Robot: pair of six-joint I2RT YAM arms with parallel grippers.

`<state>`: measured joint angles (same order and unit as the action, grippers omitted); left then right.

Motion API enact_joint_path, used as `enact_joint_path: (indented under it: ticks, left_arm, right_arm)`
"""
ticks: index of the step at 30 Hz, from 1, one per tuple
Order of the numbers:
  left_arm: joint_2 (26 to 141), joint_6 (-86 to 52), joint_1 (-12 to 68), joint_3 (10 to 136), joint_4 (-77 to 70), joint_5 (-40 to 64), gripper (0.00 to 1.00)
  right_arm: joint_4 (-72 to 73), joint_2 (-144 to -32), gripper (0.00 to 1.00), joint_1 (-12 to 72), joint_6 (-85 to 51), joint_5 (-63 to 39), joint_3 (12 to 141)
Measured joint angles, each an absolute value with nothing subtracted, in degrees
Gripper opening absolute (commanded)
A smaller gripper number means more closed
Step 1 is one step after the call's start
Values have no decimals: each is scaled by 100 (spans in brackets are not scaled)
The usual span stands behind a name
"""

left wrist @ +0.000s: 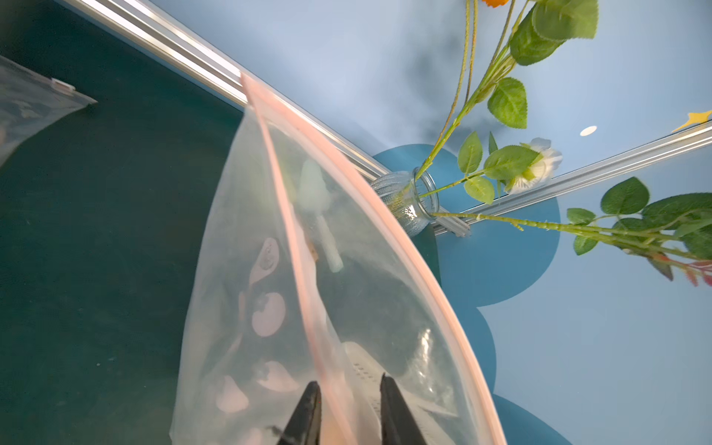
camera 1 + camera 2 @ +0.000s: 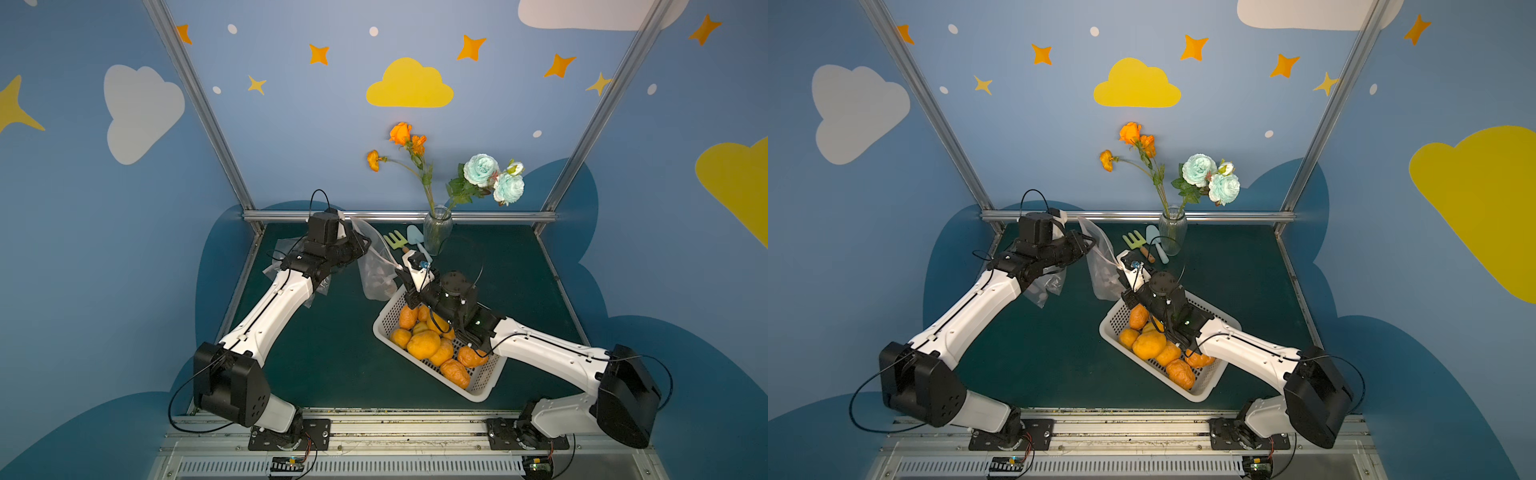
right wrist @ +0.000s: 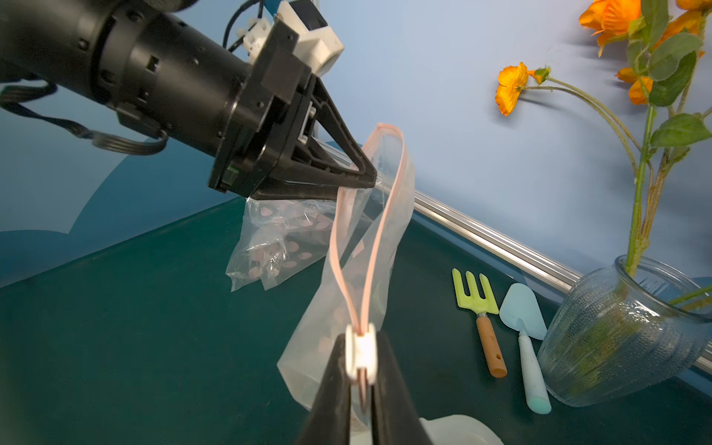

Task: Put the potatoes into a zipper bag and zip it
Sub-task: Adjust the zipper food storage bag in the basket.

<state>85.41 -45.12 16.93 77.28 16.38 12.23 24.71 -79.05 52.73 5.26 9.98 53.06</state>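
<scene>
No legible text, labels or numbers anywhere.

Open green mat [image 2: 332, 353] front and centre, white basket [image 2: 484, 380] of potatoes [image 2: 424, 344] blocking the right, clear bag [image 2: 374, 274] hanging upright mid-table, vase [image 2: 436, 232] and garden tools [image 2: 392, 240] crowding the back rail [image 2: 399, 216]

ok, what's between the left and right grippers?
The zipper bag: its open pink-rimmed mouth runs from left gripper to right gripper, clearest in the right wrist view.

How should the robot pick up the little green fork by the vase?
Probably by its wooden handle, from straight above. The fork lies flat on the table, so it can be pinched across the round handle; the prongs are thin and flat.
</scene>
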Motion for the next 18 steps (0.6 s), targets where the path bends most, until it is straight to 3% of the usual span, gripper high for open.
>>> enact_joint_path:
  ticks: [4, 5, 8, 10, 13, 18]
  left_arm:
    - [8536, -4539, 1678, 7734, 1643, 1229, 3]
    - [8536, -4528, 1678, 7734, 1645, 1232, 3]
    - [8514, -4525, 1678, 7734, 1656, 1232, 3]
    - [8471, -4488, 1678, 7736, 1688, 1227, 3]
    - [8390, -4283, 1723, 7817, 1959, 1048, 3]
    - [8340, -3682, 2161, 8346, 2746, 198, 3]
  right_arm:
    - [2467, -7905, 4, 5273, 495, 1000, 5308]
    - [2462, -7909, 10, 5273, 469, 1000, 5315]
    - [2460, -7922, 46, 5271, 307, 1000, 5328]
    - [2416, -7924, 60, 5271, 172, 1004, 5347]
    - [2215, -7861, 69, 5242, -126, 980, 5367]
    - [1614, -7352, 71, 4960, -580, 622, 5417]
